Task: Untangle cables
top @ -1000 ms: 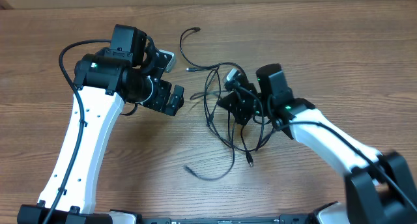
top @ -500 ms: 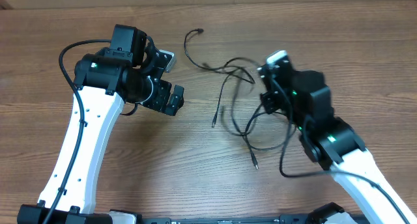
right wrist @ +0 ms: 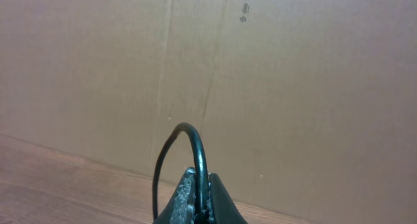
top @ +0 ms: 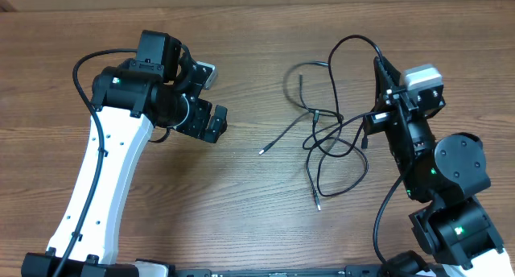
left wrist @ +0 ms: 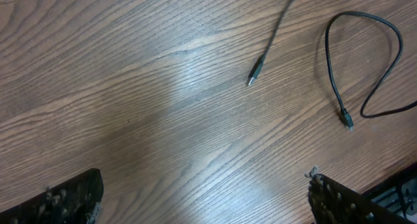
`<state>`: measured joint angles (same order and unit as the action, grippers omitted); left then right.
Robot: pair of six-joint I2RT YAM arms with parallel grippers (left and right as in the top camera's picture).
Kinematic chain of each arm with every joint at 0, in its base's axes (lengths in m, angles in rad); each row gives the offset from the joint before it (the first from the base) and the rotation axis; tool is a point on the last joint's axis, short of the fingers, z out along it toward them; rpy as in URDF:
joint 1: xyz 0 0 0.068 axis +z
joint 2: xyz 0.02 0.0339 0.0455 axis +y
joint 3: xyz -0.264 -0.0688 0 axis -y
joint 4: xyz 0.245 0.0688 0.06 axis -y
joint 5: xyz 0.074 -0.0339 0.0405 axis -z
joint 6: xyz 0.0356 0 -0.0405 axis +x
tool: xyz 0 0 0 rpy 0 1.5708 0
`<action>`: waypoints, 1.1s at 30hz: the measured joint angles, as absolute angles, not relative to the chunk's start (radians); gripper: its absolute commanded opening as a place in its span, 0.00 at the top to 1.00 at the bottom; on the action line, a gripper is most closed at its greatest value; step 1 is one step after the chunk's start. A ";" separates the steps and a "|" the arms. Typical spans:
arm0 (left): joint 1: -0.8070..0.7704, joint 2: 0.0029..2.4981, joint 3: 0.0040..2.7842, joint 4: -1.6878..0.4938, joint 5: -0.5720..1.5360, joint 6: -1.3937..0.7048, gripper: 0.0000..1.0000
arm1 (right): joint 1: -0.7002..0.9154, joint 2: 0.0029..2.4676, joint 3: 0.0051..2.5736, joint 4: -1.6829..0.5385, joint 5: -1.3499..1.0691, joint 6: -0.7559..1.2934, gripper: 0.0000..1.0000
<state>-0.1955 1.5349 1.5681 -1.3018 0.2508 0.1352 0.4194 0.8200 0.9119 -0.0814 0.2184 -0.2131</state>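
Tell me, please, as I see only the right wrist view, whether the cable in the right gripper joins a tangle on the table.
Observer: Yes. From the right gripper the cable arcs down into a loose knot of cables on the table.
Operator: Where is the left gripper?
Observer: The left gripper hovers open, apart from the knot, holding nothing.
Operator: Any free ends?
Observer: One plug end lies toward the left gripper, and a second plug end lies nearer the robot's base.

Wood-grain table (top: 241, 204), thin black cables (top: 315, 114) in loose crossing loops on its right half
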 measured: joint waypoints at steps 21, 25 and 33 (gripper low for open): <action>-0.196 1.535 1.568 -1.301 0.251 0.135 0.00 | 0.419 0.982 0.912 -0.258 0.228 -0.211 0.94; -0.196 1.535 1.568 -1.302 0.251 0.135 0.01 | 0.419 1.026 0.912 -0.263 0.231 -0.202 0.96; -0.196 1.535 1.568 -1.302 0.251 0.135 0.00 | 0.384 1.034 0.912 -0.259 0.293 -0.102 0.96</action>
<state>-0.1955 1.5349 1.5681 -1.3018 0.2508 0.1352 0.3843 1.0344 0.9119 -0.2592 0.2932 -0.1020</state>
